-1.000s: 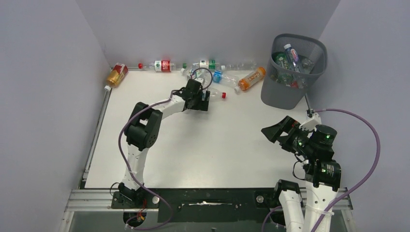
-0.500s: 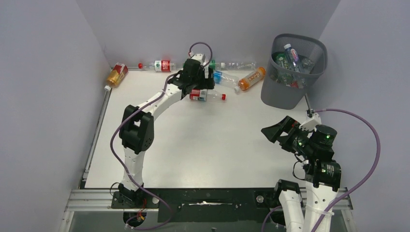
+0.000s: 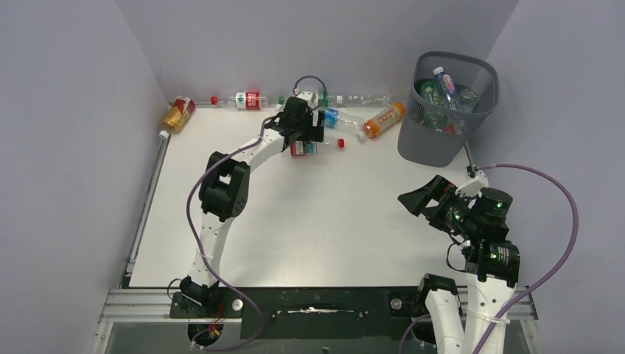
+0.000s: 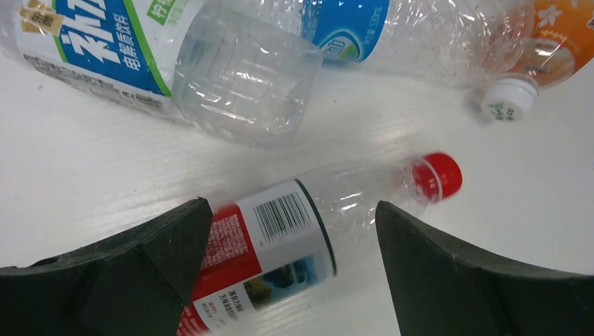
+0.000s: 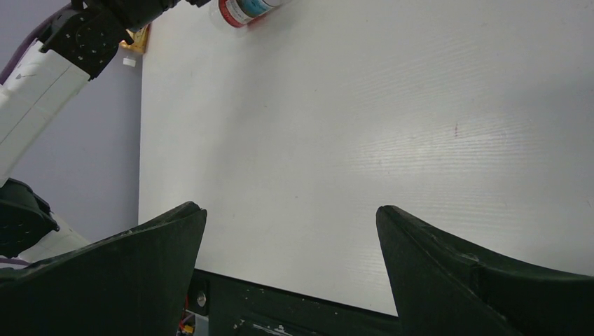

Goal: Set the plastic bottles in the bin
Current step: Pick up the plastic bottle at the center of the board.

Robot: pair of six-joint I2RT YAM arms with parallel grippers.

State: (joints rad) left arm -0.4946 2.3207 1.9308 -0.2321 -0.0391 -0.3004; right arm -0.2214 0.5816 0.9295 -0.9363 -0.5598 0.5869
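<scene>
A clear plastic bottle with a red-and-white label (image 4: 280, 238) and a red cap (image 4: 436, 175) lies on its side on the white table. My left gripper (image 4: 291, 206) hangs open just above it, one finger on each side of its label end, not touching. From above, the left gripper (image 3: 300, 127) is at the back of the table over this bottle (image 3: 304, 148). More bottles lie along the back wall, among them an orange one (image 3: 384, 120) and an amber one (image 3: 177, 114). The mesh bin (image 3: 457, 57) at the back right holds several bottles. My right gripper (image 3: 421, 198) is open and empty.
Close behind the red-labelled bottle lie a clear bottle with a blue-and-white label (image 4: 175, 63), another blue-labelled one (image 4: 350, 28) and the orange bottle's white cap (image 4: 508, 100). Grey walls enclose the table on the left, back and right. The right gripper (image 5: 291, 208) hovers over the table's right side.
The left gripper swung from over the red-labelled bottle toward the back row, then dropped back a little above that bottle, staying open. The right arm has not moved.
</scene>
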